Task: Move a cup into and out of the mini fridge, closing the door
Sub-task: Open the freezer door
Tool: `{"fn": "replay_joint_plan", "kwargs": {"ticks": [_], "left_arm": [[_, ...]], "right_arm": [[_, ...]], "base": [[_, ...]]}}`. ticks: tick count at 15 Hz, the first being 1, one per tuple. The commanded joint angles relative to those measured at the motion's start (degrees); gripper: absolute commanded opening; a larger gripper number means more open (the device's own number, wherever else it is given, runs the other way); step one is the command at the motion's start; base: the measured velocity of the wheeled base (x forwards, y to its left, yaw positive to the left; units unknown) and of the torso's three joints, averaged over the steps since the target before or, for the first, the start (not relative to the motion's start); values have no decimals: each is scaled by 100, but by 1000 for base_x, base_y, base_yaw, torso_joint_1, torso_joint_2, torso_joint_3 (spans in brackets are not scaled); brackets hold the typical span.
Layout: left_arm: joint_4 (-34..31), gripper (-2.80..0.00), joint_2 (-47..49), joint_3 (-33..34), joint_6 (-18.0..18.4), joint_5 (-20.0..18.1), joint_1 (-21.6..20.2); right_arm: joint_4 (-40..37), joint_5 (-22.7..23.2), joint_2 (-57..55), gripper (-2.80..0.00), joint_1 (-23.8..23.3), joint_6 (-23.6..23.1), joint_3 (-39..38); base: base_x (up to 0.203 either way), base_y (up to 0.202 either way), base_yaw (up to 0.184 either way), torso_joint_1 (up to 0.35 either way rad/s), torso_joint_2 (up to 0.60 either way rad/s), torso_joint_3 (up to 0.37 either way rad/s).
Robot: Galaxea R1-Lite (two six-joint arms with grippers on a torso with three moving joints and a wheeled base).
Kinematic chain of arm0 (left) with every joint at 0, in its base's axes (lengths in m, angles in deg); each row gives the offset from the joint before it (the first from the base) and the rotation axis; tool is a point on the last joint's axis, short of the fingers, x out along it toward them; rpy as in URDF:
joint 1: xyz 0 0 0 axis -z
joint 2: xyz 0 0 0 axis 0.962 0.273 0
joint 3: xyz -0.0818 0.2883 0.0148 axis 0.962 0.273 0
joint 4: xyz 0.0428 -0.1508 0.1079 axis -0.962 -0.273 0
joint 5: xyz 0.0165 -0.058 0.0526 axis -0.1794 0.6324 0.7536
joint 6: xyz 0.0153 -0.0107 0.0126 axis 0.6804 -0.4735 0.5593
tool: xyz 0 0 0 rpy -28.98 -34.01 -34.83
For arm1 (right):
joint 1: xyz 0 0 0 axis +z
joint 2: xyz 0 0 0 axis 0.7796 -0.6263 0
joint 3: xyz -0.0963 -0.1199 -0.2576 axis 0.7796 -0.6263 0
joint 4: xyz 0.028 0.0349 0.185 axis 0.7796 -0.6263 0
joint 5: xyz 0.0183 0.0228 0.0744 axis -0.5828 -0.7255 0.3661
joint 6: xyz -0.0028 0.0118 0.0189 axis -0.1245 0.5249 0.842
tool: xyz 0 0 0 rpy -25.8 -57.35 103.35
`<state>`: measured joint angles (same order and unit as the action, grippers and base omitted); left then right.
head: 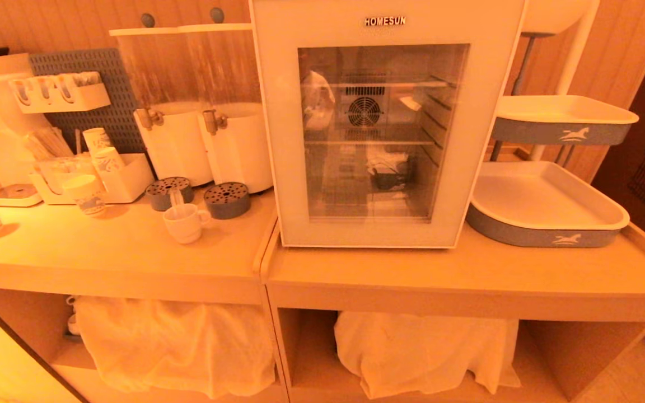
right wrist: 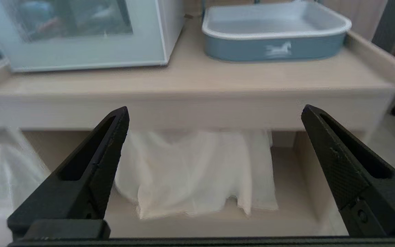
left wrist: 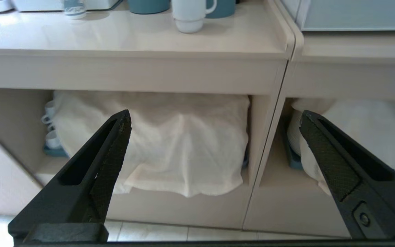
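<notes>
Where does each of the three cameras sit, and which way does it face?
Head view: high up, looking down at the white glass-doored mini fridge and small white handled ceramic cup; no arm shows.
Left wrist view: low, behind the open left pincer, facing the counter front; shares the cup.
Right wrist view: low, behind the open right pincer; shares the fridge.

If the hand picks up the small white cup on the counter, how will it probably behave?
The cup looks ceramic, so probably rigid and breakable if dropped. Its glazed wall may be slippery. Squat and wide-rimmed, it seems unlikely to tip.
</notes>
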<state>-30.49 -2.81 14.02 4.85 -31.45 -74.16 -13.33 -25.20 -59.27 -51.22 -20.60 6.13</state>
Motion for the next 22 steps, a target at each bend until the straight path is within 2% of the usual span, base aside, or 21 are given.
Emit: {"fn": "replay_joint_plan", "kwargs": {"ticks": [1, 6, 9, 11, 13, 16, 18, 19, 20, 22], "left_arm": [[-4, 0, -2, 0, -14, 2, 0], [-13, 0, -2, 0, 22, -16, 0], [-78, 0, 15, -302, 224, -29, 0], [-552, 0, 279, -1512, 267, -75, 1], [-1287, 0, 926, -3385, 192, -216, 91], [-2632, 0, 2984, -6565, -46, -326, 773], [-3399, 0, 4424, -8042, -137, -355, 1343], [-3635, 0, 5040, -8597, -136, -521, 1525], [-3827, 0, 5703, -9017, -112, -929, 1649], [-4050, 0, 6834, -9837, -10, -2092, 1564]], "right_arm": [[4, 0, 1, 0, 0, -8, -88], [4, 0, 1, 0, 0, 0, -88], [4, 0, -7, 0, 0, 0, -88], [4, 0, 1, 0, 0, -9, -88], [4, 0, 1, 0, 0, -9, -88], [4, 0, 1, 0, 0, -9, -88], [13, 0, 1, 0, 0, -9, -88], [-14, 0, 1, 0, 0, -17, -79], [-22, 0, 0, 0, 0, -17, -79], [-22, 0, -8, 0, 0, -17, -79]], "base": [[160, 0, 0, 5, 7, 0], [16, 0, 0, 1, 1, 1], [0, 0, 0, 0, 0, 0], [0, 0, 0, 0, 0, 0], [0, 0, 0, 0, 0, 0], [0, 0, 0, 0, 0, 0], [0, 0, 0, 0, 0, 0], [0, 0, 0, 0, 0, 0], [0, 0, 0, 0, 0, 0], [0, 0, 0, 0, 0, 0]]}}
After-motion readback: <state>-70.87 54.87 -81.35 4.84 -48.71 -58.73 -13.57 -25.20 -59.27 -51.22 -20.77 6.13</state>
